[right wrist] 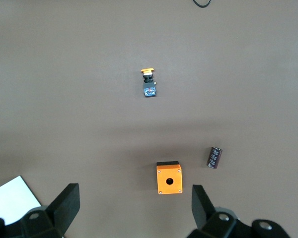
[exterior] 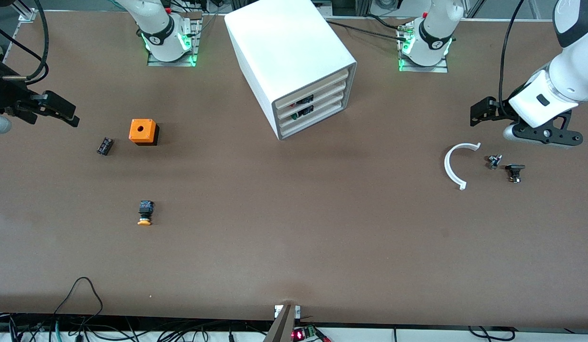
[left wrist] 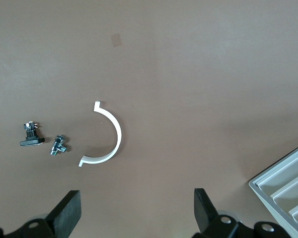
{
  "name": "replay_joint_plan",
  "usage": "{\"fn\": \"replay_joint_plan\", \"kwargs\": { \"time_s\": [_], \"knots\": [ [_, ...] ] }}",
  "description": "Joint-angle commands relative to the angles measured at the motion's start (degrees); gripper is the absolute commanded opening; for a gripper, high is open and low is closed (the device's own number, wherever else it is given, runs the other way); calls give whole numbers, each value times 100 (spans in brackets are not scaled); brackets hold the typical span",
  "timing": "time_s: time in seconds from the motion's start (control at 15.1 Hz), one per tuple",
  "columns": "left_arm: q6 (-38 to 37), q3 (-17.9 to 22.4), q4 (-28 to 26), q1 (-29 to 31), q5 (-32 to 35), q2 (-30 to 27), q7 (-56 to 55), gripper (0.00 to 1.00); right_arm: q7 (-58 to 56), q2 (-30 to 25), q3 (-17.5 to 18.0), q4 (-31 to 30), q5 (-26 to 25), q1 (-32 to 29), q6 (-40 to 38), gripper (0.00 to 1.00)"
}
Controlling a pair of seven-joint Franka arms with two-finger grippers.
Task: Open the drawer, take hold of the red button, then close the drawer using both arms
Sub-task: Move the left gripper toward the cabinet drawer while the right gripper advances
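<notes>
The cabinet (exterior: pixel 294 61) stands on the counter (exterior: pixel 294 237) between the two arm bases, and its middle drawer (exterior: pixel 313 110) is closed. The red button is not visible on the counter; something small shows through the drawer fronts, but I cannot tell what it is. The left gripper (exterior: pixel 481 114) hovers with open jaws over the counter near a white curved piece (exterior: pixel 453 166). The right gripper (exterior: pixel 61 111) hovers with open jaws near the orange box (exterior: pixel 143 131). A button with yellow cap (exterior: pixel 145 213) lies nearer to the front camera than the box.
</notes>
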Motion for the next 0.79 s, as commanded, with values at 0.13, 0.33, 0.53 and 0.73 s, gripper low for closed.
{"fn": "replay_joint_plan", "kwargs": {
  "time_s": [0.13,0.33,0.53,0.73],
  "knots": [
    [-159,11,183,-54,104,80,-25,100,-87,0,3,-33,-38,-23,25,100],
    [-159,20,192,-54,104,80,-25,100,-78,0,3,-51,-47,-23,16,100],
    [-159,11,183,-62,104,80,-25,100,18,-35,3,-182,-152,-14,-98,100],
    [-159,11,183,-62,104,80,-17,100,28,-35,3,-375,-161,3,-389,100]
  ]
}}
